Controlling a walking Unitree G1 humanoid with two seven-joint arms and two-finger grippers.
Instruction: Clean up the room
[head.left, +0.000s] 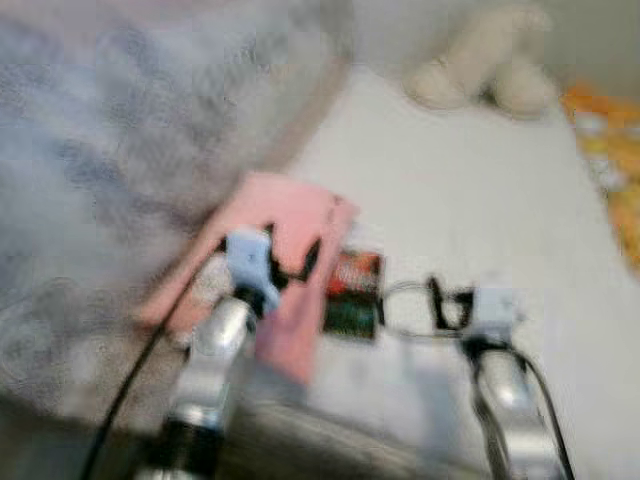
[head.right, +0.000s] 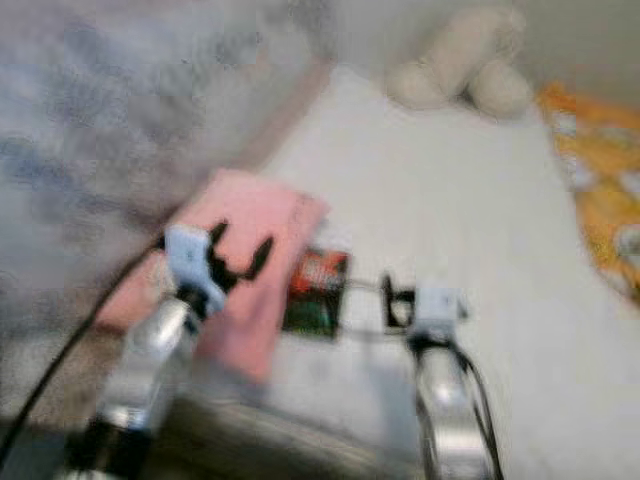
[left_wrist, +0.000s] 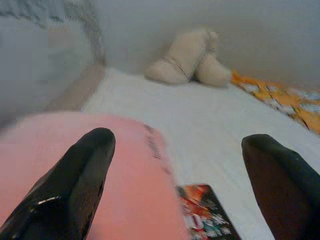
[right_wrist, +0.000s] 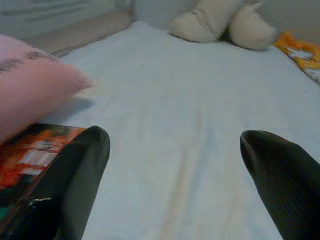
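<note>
The left tool (head.left: 290, 258) hangs over a pink pillow, its two black fingers (left_wrist: 75, 185) spread wide with nothing between them; in the left wrist view the pink pillow bulges up under one finger and the other finger stands over white sheet. The fingertips do not touch the pillow, though the head views are blurred. The right tool (head.left: 440, 300) sits lower toward the near edge of the bed (head.left: 460, 190), its fingers (right_wrist: 70, 185) also wide apart and holding nothing, pointing toward the far end of the mattress.

Between the two tools, just beside the pink pillow on its right, lies a flat red, green and dark packet (head.left: 352, 293) on the white sheet; its print is too blurred to read. In the right wrist view the packet (right_wrist: 35, 150) is next to one black finger, with the pink pillow (right_wrist: 35, 85) rising just past it. The pillow lies near the left edge of the bed, its left side against a grey, mottled upright panel that stands along that edge.

At the far end of the bed, close to the wall, a cream stuffed toy (head.left: 485, 60) rests on the sheet, well apart from both tools. Along the right edge of the bed lies an orange patterned fabric (head.left: 610, 150). A black cable (head.left: 130, 390) runs down beside the silver left arm (head.left: 210, 370), and another loops by the right arm (head.left: 510, 400).
</note>
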